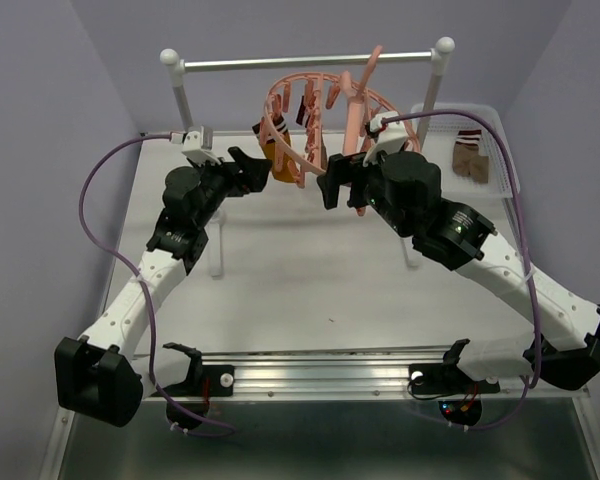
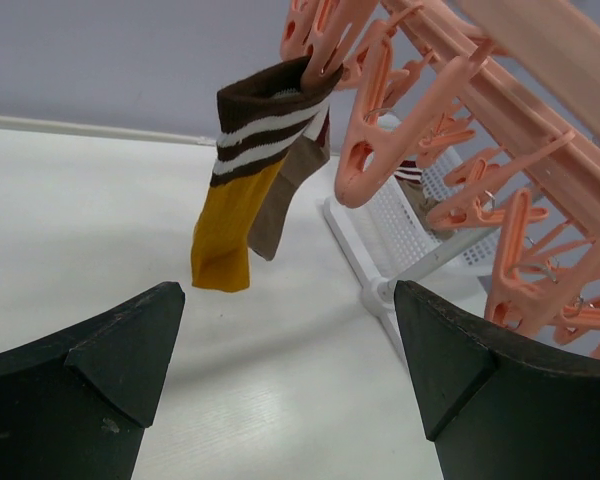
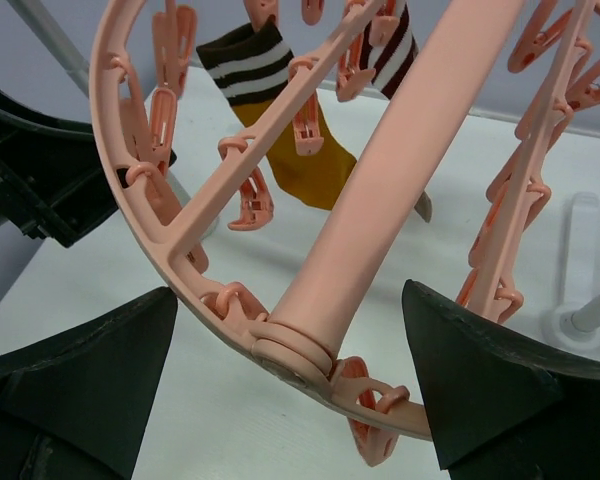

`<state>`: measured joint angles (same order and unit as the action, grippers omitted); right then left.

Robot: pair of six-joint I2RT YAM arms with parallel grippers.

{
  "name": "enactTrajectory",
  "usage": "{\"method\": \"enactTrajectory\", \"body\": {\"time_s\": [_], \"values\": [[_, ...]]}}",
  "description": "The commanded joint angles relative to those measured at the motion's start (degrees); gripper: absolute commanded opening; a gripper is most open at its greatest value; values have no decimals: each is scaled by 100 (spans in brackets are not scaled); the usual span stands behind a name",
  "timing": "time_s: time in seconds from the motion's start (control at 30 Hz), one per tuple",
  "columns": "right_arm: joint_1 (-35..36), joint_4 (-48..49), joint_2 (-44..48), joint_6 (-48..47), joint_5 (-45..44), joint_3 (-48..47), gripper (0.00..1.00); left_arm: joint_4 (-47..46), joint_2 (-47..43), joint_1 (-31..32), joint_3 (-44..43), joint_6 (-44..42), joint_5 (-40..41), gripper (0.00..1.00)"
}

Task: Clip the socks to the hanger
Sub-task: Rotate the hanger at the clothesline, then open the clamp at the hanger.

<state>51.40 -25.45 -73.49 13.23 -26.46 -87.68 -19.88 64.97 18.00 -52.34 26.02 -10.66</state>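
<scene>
Black plastic, two items: left pincer [image 2: 288,300], jaws at full spread and holding nothing, high over the white table [image 2: 80,220]; right pincer [image 3: 290,292], equally wide and empty, its fingers [image 3: 80,390] standing either side of the hanger [image 3: 400,170], rim and thick stem passing between them with no grip visible. Salmon-pink plastic, one item: the hanger, hooked on the rail stand [image 1: 310,62] and tilted, its clips [image 2: 365,150] dangling at all angles. Fabric, clipped: mustard sock [image 2: 225,235] and brown sock [image 2: 295,185], hung side by side by their striped cuffs from the near-left rim, just beyond the left pincer; whether they share one clip cannot be told. Fabric, loose: spare socks [image 1: 470,158] lying in the white basket [image 1: 500,140] at the far right, well apart from both pincers. Hazards, as judged. The right pincer sits astride the ring, so drawing back at an angle could catch a finger on a spoke or clip, swing the whole ring, and possibly lift its hook off the rail. A hard swing might also shake the two clipped socks free, each hanging by its cuff alone. The left pincer, rising carelessly, could brush the mustard sock and drag it out. The purple cable [image 1: 523,240] arcs over the basket near the hanger's far side and could snag a clip when that arm reaches for the spare socks.
</scene>
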Motion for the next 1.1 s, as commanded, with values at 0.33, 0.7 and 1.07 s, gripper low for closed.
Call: {"method": "enactTrajectory", "body": {"time_s": [0.33, 0.7, 1.07], "values": [[2, 155, 195, 188, -79, -373, 100, -148, -239, 107, -453, 96, 222, 99], [2, 366, 397, -5, -167, 75, 100, -200, -283, 195, -418, 52, 213, 99], [2, 392, 1082, -374, -17, 761, 100, -394, -46, 257, -506, 17, 582, 99]]}}
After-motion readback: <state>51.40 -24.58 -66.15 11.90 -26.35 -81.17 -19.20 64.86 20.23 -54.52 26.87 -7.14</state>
